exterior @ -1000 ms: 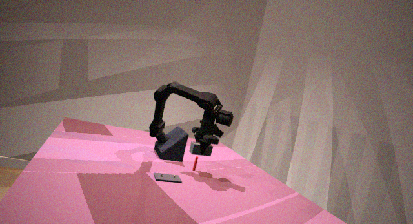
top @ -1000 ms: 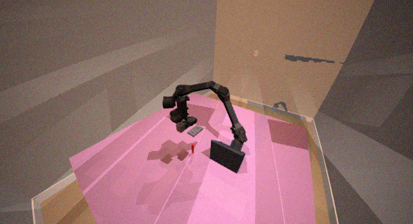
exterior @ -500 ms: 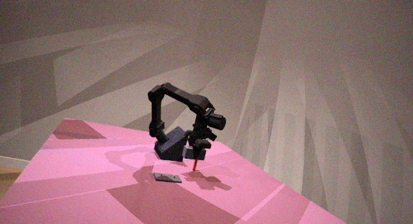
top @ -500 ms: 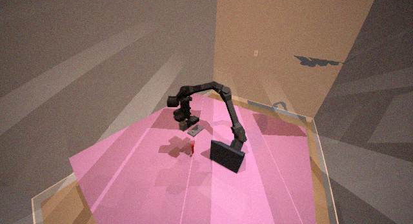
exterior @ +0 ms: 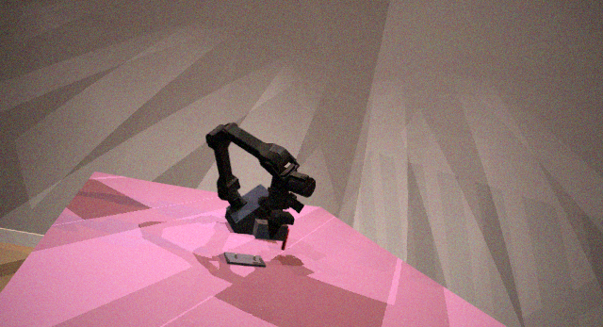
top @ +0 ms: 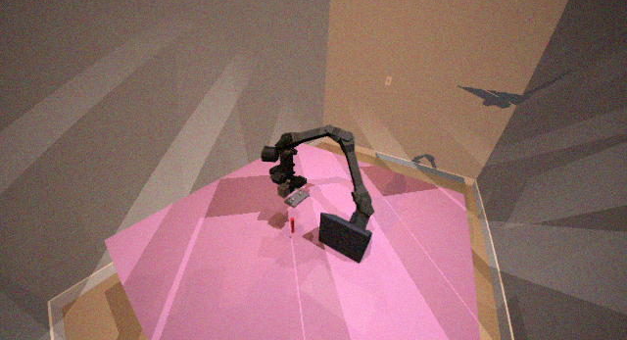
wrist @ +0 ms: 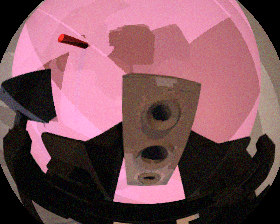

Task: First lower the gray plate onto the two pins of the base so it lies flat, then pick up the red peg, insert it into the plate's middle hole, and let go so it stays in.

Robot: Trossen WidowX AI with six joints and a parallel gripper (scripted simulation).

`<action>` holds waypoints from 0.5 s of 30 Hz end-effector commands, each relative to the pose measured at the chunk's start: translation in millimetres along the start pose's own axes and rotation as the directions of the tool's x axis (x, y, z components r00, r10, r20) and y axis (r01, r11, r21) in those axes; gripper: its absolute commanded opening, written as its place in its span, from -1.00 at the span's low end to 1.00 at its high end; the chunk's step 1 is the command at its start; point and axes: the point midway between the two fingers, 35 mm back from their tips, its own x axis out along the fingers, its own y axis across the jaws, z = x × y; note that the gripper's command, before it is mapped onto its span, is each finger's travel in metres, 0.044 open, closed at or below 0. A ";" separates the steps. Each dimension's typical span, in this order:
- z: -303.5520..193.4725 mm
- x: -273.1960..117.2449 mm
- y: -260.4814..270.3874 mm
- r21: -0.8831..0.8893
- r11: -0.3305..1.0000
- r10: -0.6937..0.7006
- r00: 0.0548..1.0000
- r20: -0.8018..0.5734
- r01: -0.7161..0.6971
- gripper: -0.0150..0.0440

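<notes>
My gripper is shut on the gray plate, whose three holes show in a row in the wrist view. The plate hangs in the air, apart from the base. The gray base lies on the pink table top with two short pins standing up. It is not visible in the wrist view. The red peg stands upright on the table, apart from the base and gripper.
The arm's dark mounting block stands on the pink table top, near the peg. Shadows of the arm and hard light bands cross the table. Walls stand around it.
</notes>
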 end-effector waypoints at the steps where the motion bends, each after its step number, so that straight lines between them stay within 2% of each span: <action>1: -12.1 4.8 -1.6 0.000 1.000 -0.007 1.000 -0.002 0.007 -0.49; 15: -51.5 27.4 -1.0 0.009 1.000 -0.006 1.000 -0.016 0.006 -0.49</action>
